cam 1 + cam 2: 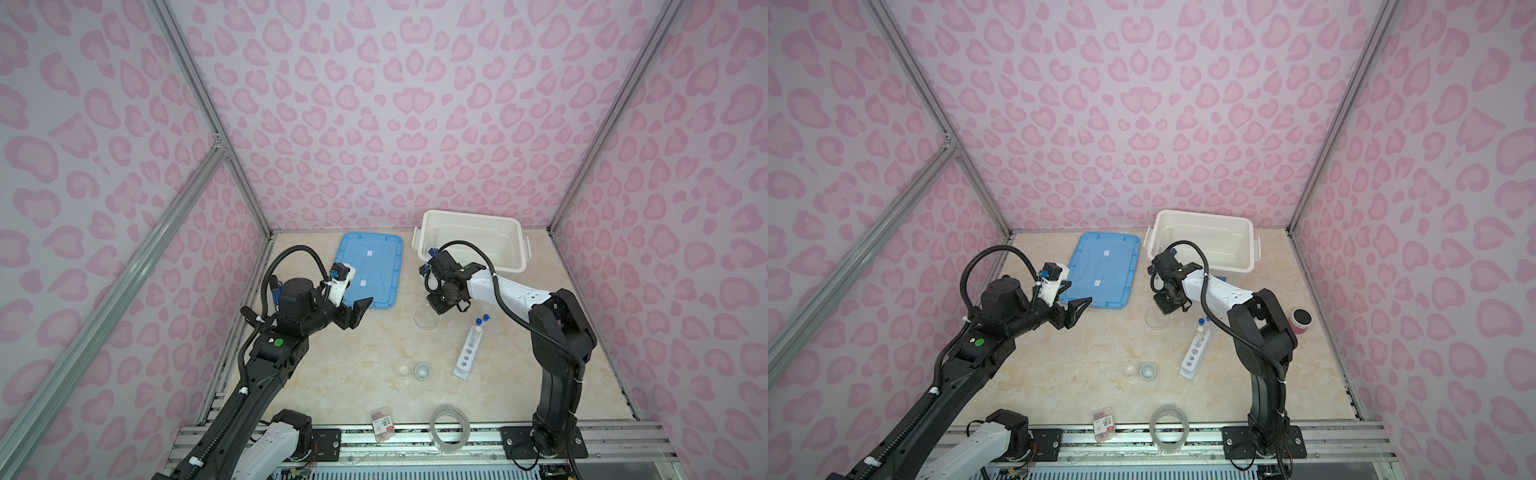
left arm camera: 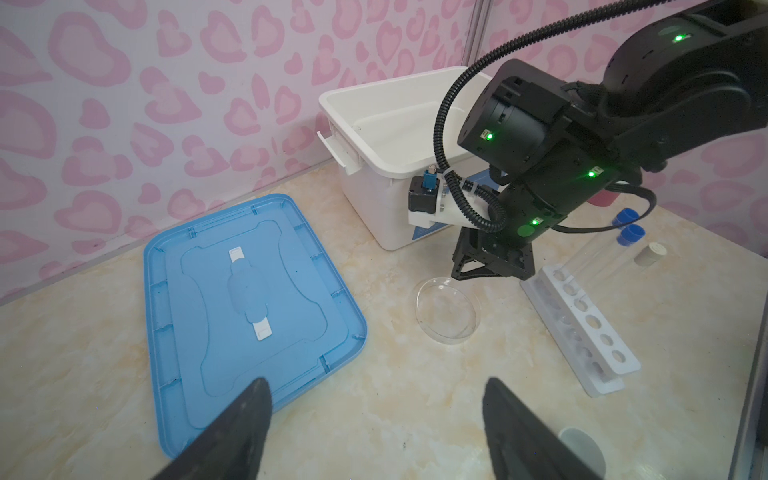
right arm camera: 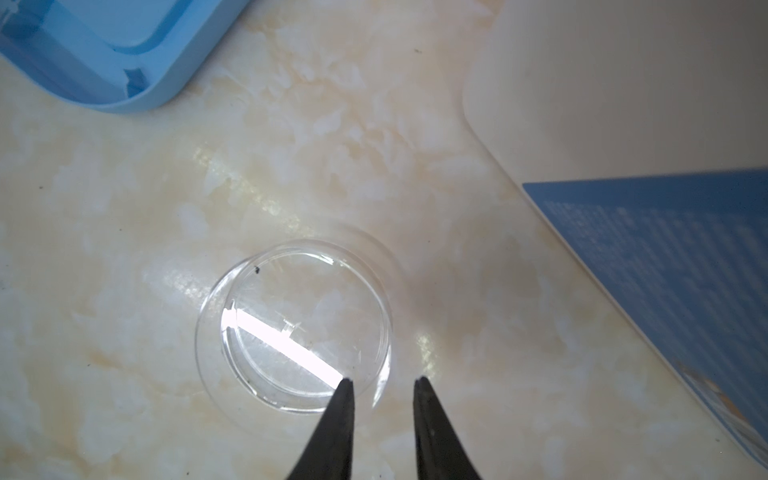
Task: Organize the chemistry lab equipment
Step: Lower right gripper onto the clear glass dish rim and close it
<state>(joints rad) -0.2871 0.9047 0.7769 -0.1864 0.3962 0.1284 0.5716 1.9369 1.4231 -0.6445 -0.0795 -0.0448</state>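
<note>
Two blue-capped test tubes (image 2: 631, 235) are counted, and one white-capped tube (image 2: 651, 252). One white rack (image 1: 467, 353) is seen, and six holes are counted in it. One clear petri dish (image 2: 446, 309), one tiny glass dish (image 1: 404, 370) and one small white cup (image 1: 422, 370) are present. One white bin (image 1: 473, 235), one blue lid (image 1: 370, 266), one tape roll (image 1: 449, 409), one red-labelled packet (image 1: 382, 424) and one red canister (image 1: 1301, 322) are also counted.

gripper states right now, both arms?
Left gripper: open wide, holding nothing.
Right gripper: open narrowly, tips above the table by the petri dish, nothing held.
</note>
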